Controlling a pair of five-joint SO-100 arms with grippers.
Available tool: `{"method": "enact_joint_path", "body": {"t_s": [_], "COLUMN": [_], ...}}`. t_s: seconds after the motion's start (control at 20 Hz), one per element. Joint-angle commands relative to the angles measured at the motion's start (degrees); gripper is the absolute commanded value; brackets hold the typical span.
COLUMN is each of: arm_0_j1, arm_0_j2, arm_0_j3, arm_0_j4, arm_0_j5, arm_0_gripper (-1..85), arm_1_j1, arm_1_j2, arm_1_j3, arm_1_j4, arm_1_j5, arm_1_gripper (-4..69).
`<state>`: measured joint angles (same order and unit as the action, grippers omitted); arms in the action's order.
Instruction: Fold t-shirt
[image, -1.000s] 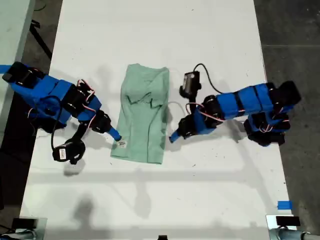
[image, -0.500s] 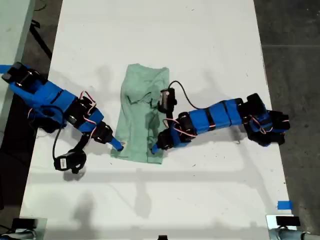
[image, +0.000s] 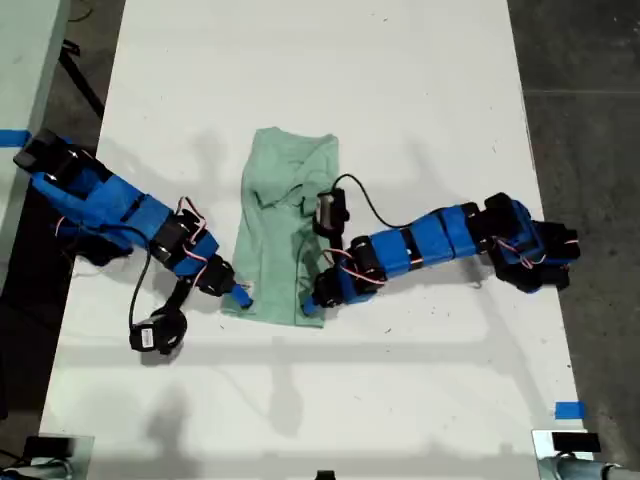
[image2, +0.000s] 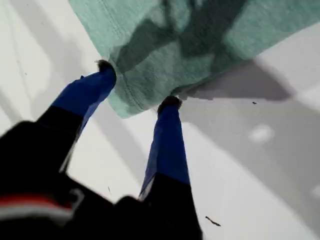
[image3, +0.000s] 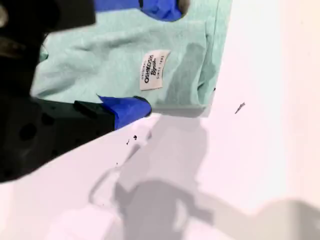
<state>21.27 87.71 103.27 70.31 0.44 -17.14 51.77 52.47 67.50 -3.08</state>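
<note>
Lying lengthwise on the white table (image: 420, 60), the t-shirt (image: 285, 225) is flanked at its near corners by my first gripper (image2: 135, 85) and my second gripper (image3: 150, 55), both spread apart.

t-shirt (image2: 210, 45) cut off by frame, label (image3: 153, 69) print clear enough to read

Your second gripper (image: 240, 296) has slid to the t-shirt's (image: 285, 225) labelled corner, while your first gripper (image: 312, 304) has crossed onto the opposite bottom corner, jaws parted.
</note>
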Motion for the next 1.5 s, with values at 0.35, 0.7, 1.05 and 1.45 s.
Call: {"method": "enact_joint_path", "body": {"t_s": [0.35, 0.7, 1.05, 1.45], "arm_0_j1": [-1.93, 2.2, 6.06, -13.8], "arm_0_j2": [-11.87, -11.6, -19.07, -12.39], "arm_0_j3": [-3.16, -20.39, -50.89, -50.98], "arm_0_j4": [-5.45, 1.67, 12.66, 27.6], "arm_0_j5": [-2.55, 0.62, 6.94, 14.33], "arm_0_gripper": [0.0, -0.1, -0.1, -0.1], "arm_1_j1": [-0.26, -5.54, -10.02, 10.11], "arm_1_j2": [-6.5, 5.01, 15.82, 21.88], "arm_1_j3": [-4.39, -4.39, -4.39, -2.11], "arm_1_j4": [-3.69, 1.14, -1.23, 10.37], "arm_1_j5": [2.64, 1.05, -1.32, -15.82], "arm_1_gripper": [1.8, -0.8, -0.8, -0.9]}}
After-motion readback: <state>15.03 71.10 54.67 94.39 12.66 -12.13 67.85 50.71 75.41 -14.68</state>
